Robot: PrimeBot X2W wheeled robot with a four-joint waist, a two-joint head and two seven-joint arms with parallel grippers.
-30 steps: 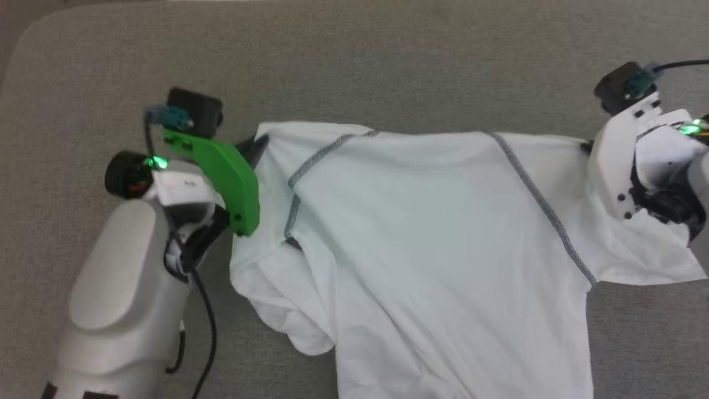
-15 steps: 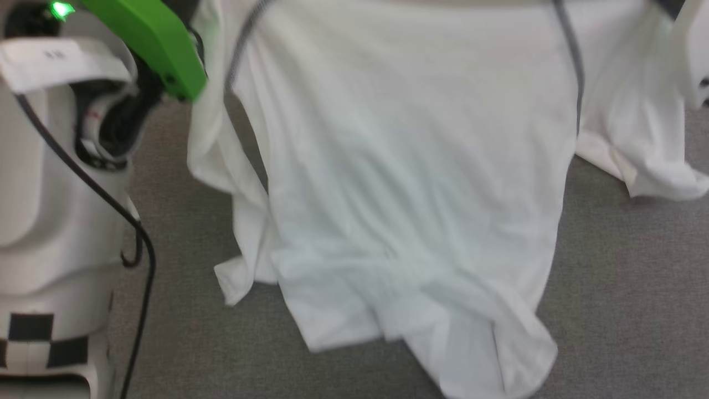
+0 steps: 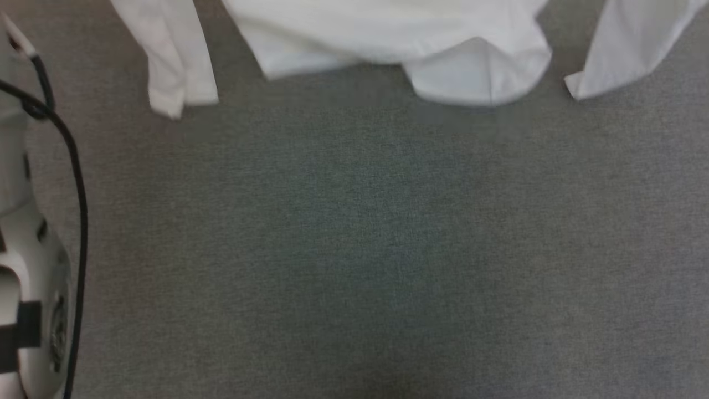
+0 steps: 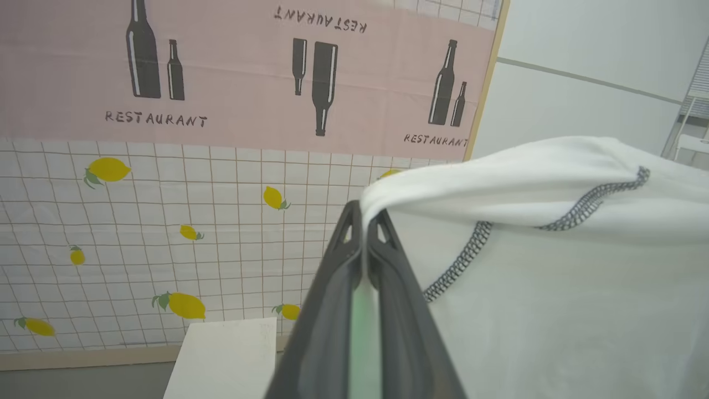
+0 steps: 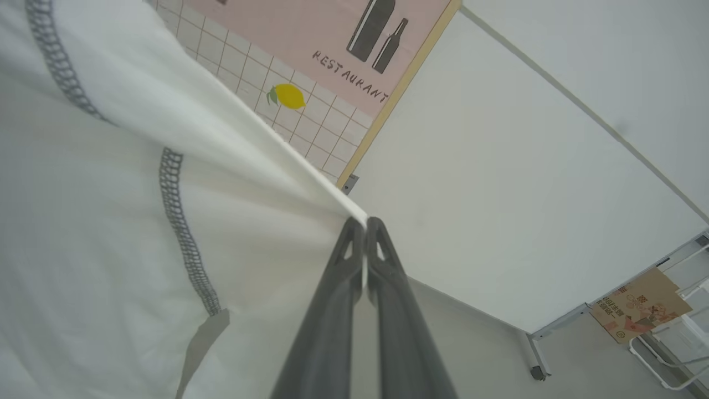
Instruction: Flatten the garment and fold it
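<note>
The white garment (image 3: pixel 388 39) hangs in the air, its hem and both sleeve ends dangling along the top of the head view above the grey surface (image 3: pixel 360 249). In the left wrist view my left gripper (image 4: pixel 363 217) is shut on a bunched fold of the garment (image 4: pixel 554 266), near a dark dotted seam. The right wrist view has my right gripper (image 5: pixel 365 221) shut on a taut edge of the garment (image 5: pixel 111 221), whose grey stitching runs down the cloth. A pale part of my left arm (image 3: pixel 27 288) with a black cable sits at the head view's left edge.
A white box (image 4: pixel 227 357) stands low by the lemon-patterned tiled wall (image 4: pixel 166 233) with a pink restaurant banner (image 4: pixel 221 72). A white wall (image 5: pixel 526 194), a metal rack and a cardboard box (image 5: pixel 640 305) lie to the right.
Both grippers lifted the garment off the surface. Its body and my grippers have left the head view over its top edge; hem and sleeve ends now dangle there.
</note>
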